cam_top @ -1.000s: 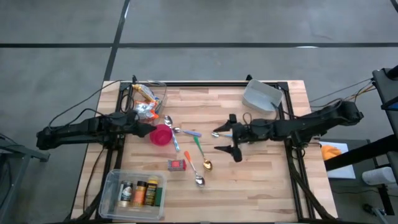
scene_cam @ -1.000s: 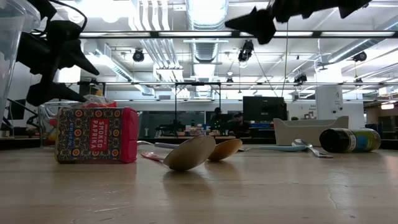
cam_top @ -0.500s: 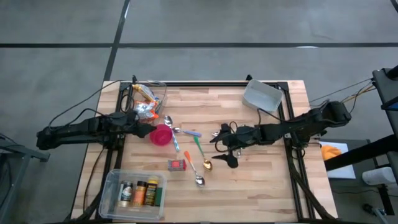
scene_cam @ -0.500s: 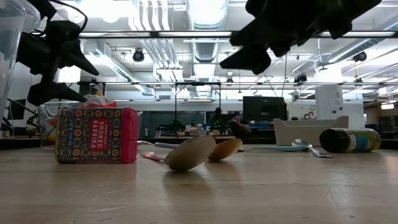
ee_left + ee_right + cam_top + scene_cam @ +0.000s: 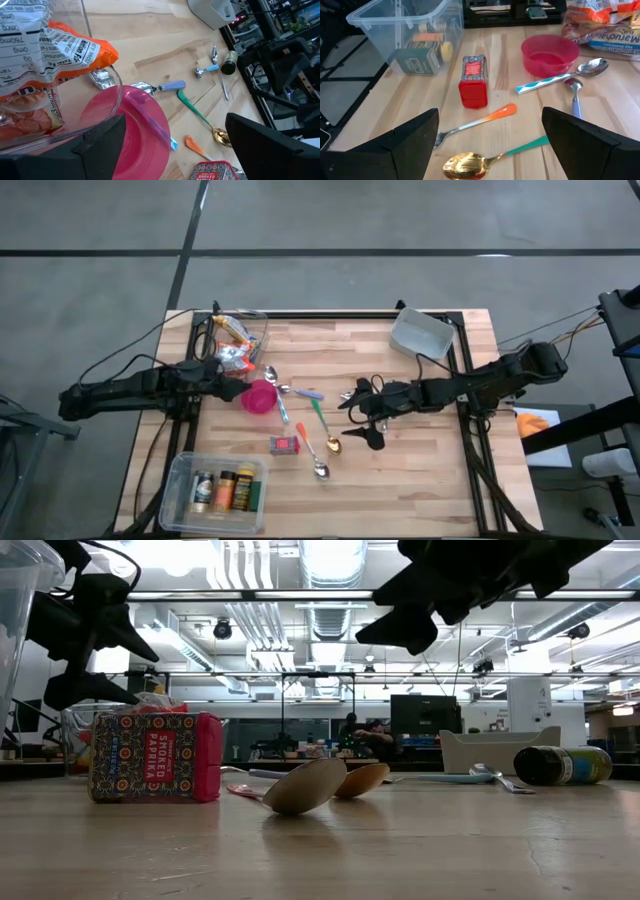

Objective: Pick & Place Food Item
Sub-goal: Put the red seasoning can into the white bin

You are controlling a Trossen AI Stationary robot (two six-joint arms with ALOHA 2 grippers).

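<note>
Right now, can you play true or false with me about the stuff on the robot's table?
1. The red paprika tin lies on the bare table, outside the clear box. True.
2. The pink bowl is full of spoons. False: it looks empty; the spoons lie beside it.
3. The right claw holds the gold spoon. False: it is open, holding nothing.
4. Spice jars sit inside the clear box. True.
5. The left claw is shut. False: it is open.
</note>
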